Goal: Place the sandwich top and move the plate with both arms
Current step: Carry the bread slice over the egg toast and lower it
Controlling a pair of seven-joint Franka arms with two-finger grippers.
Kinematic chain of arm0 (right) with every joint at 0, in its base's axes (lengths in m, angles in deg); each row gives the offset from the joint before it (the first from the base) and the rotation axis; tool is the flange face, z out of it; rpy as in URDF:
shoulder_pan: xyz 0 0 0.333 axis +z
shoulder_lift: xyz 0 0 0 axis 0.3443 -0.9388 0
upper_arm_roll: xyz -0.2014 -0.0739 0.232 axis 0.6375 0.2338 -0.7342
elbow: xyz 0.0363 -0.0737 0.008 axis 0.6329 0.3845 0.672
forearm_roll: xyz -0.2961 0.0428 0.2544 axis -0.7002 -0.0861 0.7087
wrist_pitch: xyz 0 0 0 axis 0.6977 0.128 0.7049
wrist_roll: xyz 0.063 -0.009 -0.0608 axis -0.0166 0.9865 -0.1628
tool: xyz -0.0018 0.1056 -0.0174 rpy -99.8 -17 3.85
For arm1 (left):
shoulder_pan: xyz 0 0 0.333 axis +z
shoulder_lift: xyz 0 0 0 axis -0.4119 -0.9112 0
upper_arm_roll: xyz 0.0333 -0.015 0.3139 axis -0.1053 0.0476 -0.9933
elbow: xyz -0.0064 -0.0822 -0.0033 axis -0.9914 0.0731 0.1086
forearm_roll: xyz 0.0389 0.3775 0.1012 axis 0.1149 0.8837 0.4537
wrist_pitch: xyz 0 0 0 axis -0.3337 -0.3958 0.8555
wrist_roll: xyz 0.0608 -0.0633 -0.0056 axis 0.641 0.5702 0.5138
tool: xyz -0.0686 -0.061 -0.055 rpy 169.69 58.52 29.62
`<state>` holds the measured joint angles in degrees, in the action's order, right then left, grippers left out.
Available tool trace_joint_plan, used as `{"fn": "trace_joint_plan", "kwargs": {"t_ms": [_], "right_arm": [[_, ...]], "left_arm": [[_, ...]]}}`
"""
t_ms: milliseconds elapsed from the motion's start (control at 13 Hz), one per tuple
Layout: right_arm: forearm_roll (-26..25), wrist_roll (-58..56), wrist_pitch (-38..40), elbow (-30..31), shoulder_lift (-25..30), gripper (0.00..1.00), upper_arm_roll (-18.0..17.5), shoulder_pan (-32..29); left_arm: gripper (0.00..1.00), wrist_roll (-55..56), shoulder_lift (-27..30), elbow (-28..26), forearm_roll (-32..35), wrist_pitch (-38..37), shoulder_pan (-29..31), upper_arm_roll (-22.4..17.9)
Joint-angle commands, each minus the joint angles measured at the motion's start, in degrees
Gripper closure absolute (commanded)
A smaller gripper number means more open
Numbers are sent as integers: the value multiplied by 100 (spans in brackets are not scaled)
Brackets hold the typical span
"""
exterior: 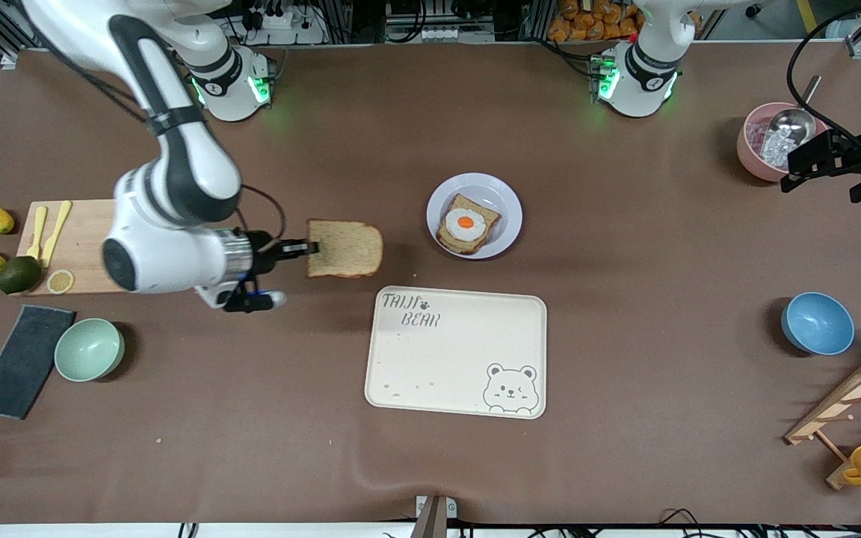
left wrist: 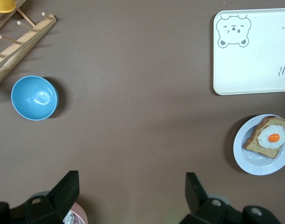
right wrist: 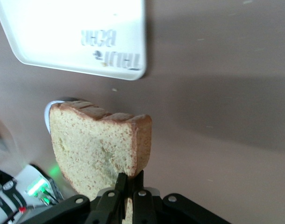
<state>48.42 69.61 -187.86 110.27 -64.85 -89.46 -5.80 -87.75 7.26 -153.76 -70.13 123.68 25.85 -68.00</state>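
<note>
The right gripper (exterior: 309,248) has its jaws clamped on one edge of the sandwich top (exterior: 346,249), carried over bare desk (exterior: 625,336) at nine o'clock of the plate (exterior: 503,196) with the egg slice (exterior: 467,223). The left gripper (exterior: 823,161) waits over the pink bowl (exterior: 752,146), jaws wide and empty. That thin edge grip could let the bread sag or slip, landing crooked on the egg.

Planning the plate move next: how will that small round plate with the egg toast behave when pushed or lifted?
The plate looks smooth and glossy, so probably slippery to grip. Its raised rim likely gives a claw an edge to pinch. The egg toast lies loose on it, so tilting may slide it off.
</note>
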Motion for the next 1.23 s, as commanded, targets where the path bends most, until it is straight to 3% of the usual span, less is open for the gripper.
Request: {"fn": "trace_joint_plan", "kwargs": {"t_ms": [0, 231, 617, 1157], "right_arm": [[100, 915, -768, 100, -6, 100, -469, 349], [91, 1373, -1429, 188, -120, 100, -743, 709], [91, 1532, -2597, 688, -226, 100, -813, 1368], [91, 1761, -3917, 1269, -463, 100, -1446, 1440]], "left_arm": [[0, -63, -9, 13, -93, 48, 32, 0], [0, -72, -9, 4, -84, 110, 40, -9], [0, -63, -9, 4, -84, 110, 32, -9], [0, -63, -9, -4, -84, 110, 23, -9]]}}
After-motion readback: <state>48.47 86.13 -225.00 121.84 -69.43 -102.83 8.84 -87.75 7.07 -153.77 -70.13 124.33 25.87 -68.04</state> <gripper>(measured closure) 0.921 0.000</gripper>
